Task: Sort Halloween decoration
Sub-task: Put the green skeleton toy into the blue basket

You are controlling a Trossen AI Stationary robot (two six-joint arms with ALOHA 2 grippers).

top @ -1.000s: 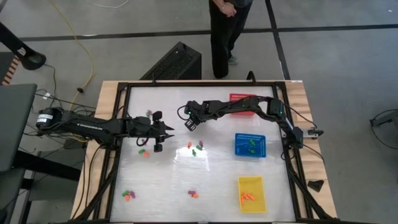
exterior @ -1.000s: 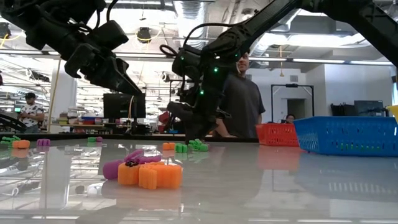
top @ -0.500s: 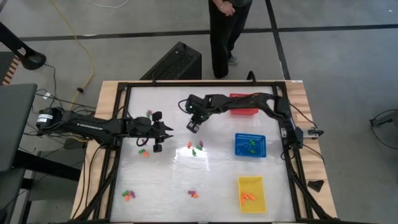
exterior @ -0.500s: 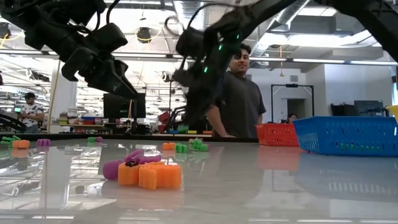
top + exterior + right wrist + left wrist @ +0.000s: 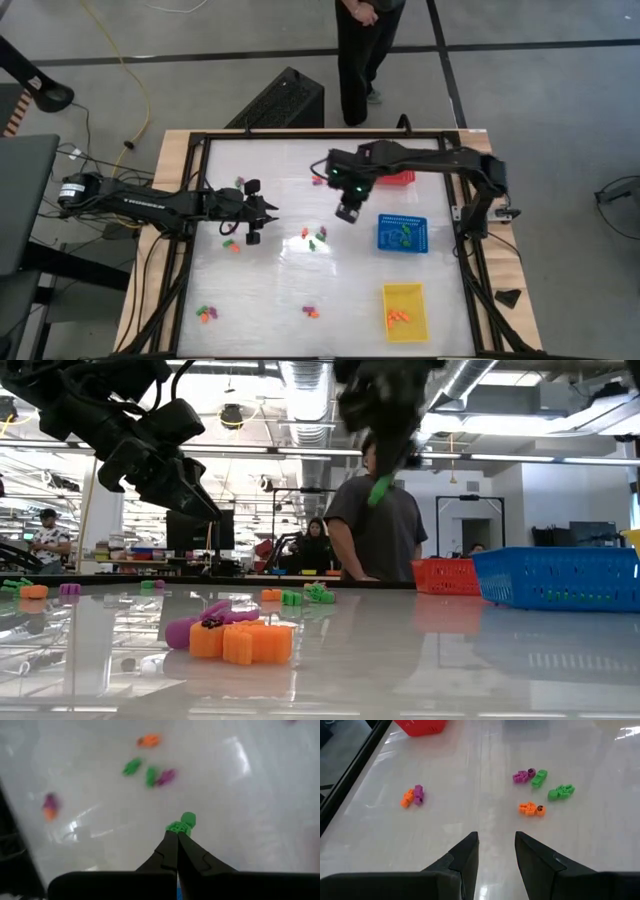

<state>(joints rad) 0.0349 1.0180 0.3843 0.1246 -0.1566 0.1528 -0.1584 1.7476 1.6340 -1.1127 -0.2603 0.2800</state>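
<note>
1. Now mid-carry: grips a green trinket [image 5: 182, 824] tight at the very tips of the right gripper [image 5: 347, 212], high above the table [image 5: 270, 290], between the middle cluster [image 5: 315, 238] and the blue basket [image 5: 384, 232].
2. Judging by the green pieces already lying in the blue basket, looks like the right home for this one; aim there, not at the yellow basket [image 5: 390, 296] with its orange pieces, nor at the red basket [image 5: 402, 180] half hidden under the arm.
3. Move gently: pinches only an end of the trinket, most of which pokes out past the fingertips, so could twist or slip with a jerk.
4. Carry over the near wall with height to spare, then stop above the middle of the basket, away from the mesh rim.
5. Lower before letting go; probably bounces out if dropped from up high, being so light.
6. Open fully and lift straight up, to avoid dragging the piece back out.
7. Leave the left gripper [image 5: 496, 845] where it hovers at the table's left side, narrowly open and holding nothing, well apart from the right arm's path.
8. Afterwards, plenty left: scattered orange, green and purple pieces in the middle and along the left and near sides.
</note>
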